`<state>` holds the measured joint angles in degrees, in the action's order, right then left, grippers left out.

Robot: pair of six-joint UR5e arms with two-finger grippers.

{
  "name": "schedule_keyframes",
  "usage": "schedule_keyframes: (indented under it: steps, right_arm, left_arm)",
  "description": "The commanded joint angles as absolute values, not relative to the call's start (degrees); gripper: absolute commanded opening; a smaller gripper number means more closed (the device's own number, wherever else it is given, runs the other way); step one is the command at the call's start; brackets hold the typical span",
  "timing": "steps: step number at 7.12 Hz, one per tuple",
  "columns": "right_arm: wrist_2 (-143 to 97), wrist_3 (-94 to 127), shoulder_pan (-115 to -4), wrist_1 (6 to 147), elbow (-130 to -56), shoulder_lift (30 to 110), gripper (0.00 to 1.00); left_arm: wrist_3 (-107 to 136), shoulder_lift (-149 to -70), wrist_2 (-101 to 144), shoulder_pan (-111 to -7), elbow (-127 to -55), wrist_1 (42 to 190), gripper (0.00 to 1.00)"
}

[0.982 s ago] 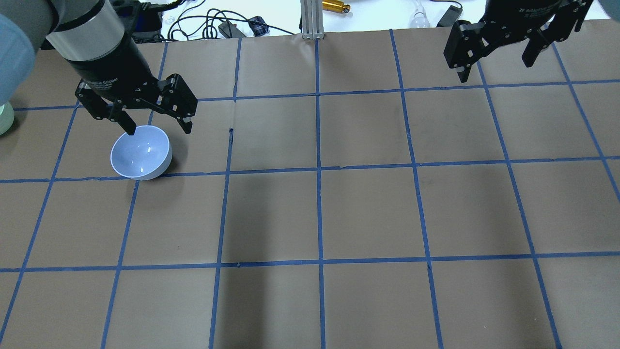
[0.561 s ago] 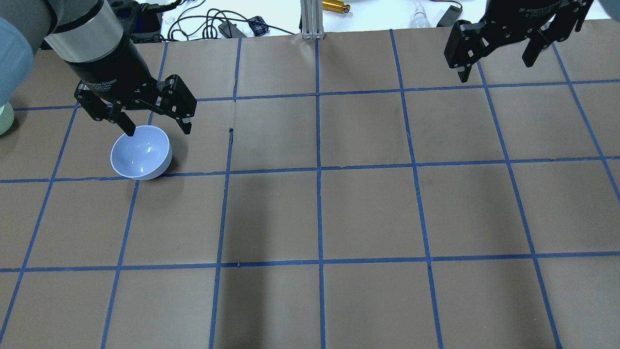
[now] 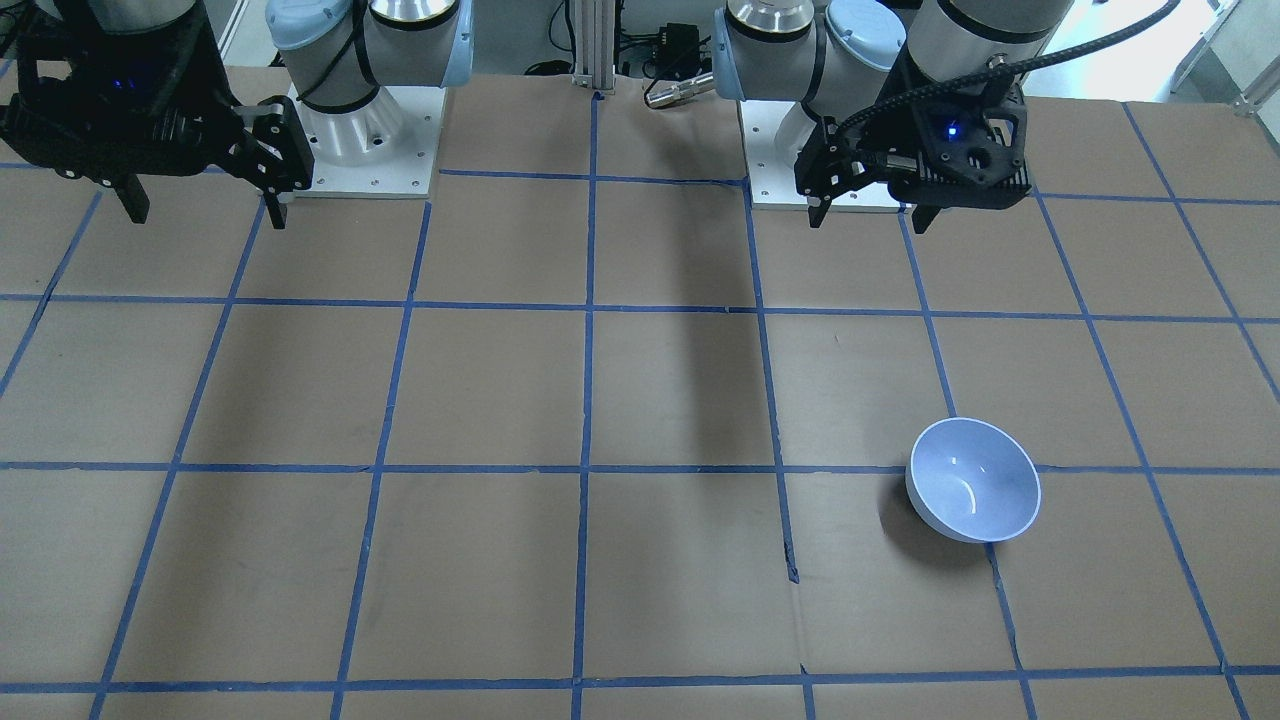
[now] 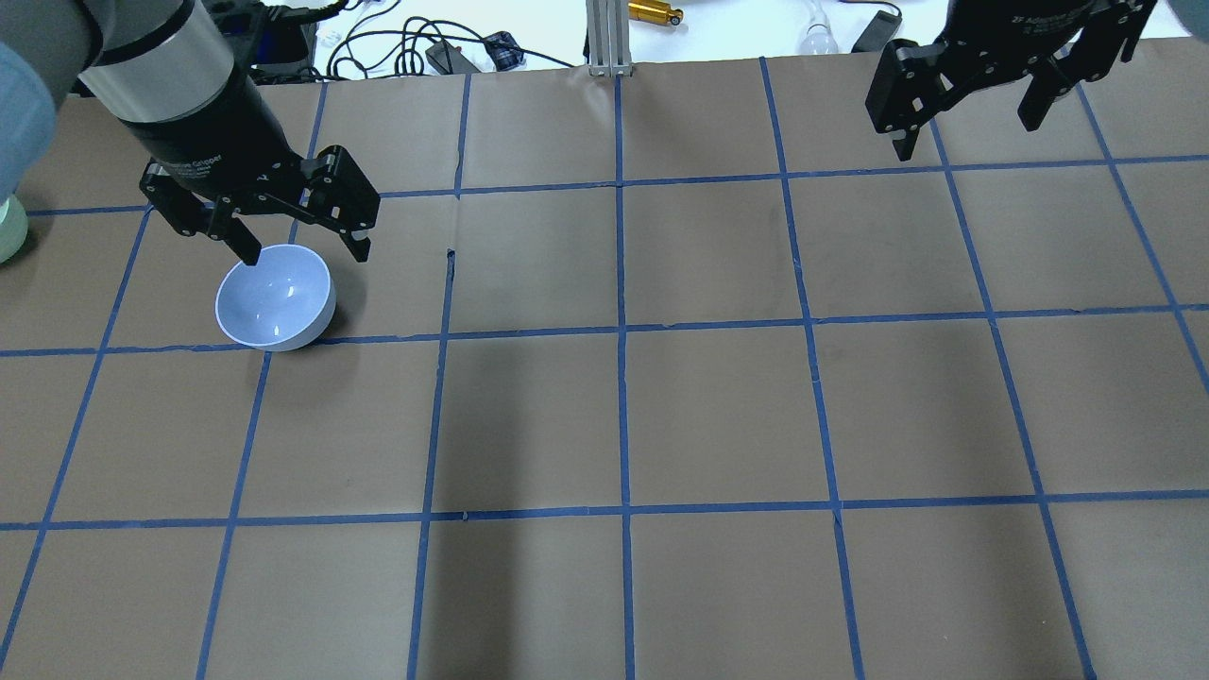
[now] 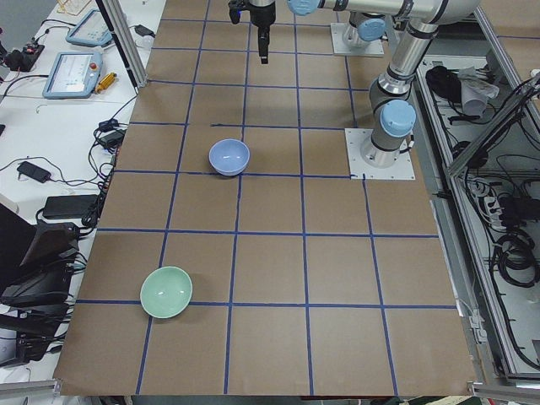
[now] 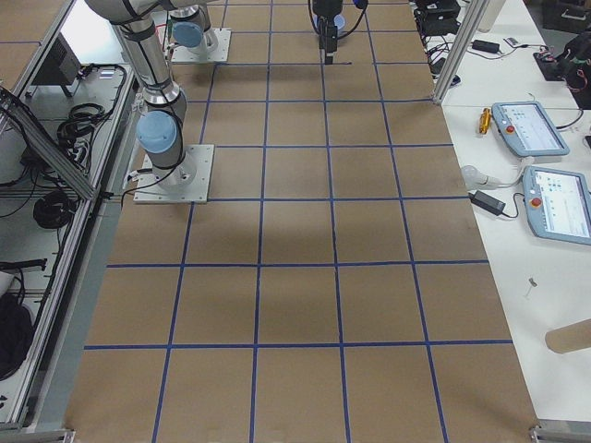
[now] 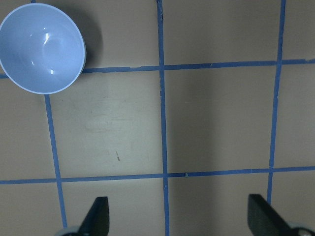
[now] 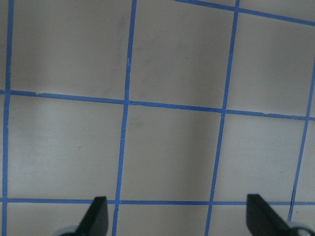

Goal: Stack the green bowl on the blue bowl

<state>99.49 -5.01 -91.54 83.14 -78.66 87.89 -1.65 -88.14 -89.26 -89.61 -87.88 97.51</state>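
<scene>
The blue bowl (image 4: 275,297) stands upright and empty on the left part of the table; it also shows in the front view (image 3: 973,480), the left side view (image 5: 229,157) and the left wrist view (image 7: 42,47). The green bowl (image 5: 166,292) stands alone near the table's left end, well apart from the blue bowl. Only a sliver of the green bowl (image 4: 8,234) shows at the overhead view's left edge. My left gripper (image 4: 304,253) hangs open and empty above the table, just behind the blue bowl. My right gripper (image 4: 963,132) is open and empty, high over the far right.
The table is brown paper (image 4: 718,416) with a blue tape grid. Cables and small devices (image 4: 444,47) lie beyond its far edge. The arm bases (image 3: 360,140) stand at the robot's side. Tablets (image 6: 531,129) lie on a side bench.
My left gripper has not moved and stays open. The blue bowl and the right arm have not moved.
</scene>
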Motion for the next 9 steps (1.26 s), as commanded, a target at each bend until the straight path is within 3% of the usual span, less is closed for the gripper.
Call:
schedule_keyframes:
  steps: [1,9]
  right_arm:
    - [99.5,-5.0,-91.6,83.1,-78.7,87.9,1.00]
    - [99.5,-5.0,-91.6,83.1,-78.7,87.9,1.00]
  left_arm:
    - [-1.6,-88.1,-89.5,-89.6,-87.9,97.6,1.00]
    - [-1.6,-88.2,-89.4,-89.6,-87.9,97.4,1.00]
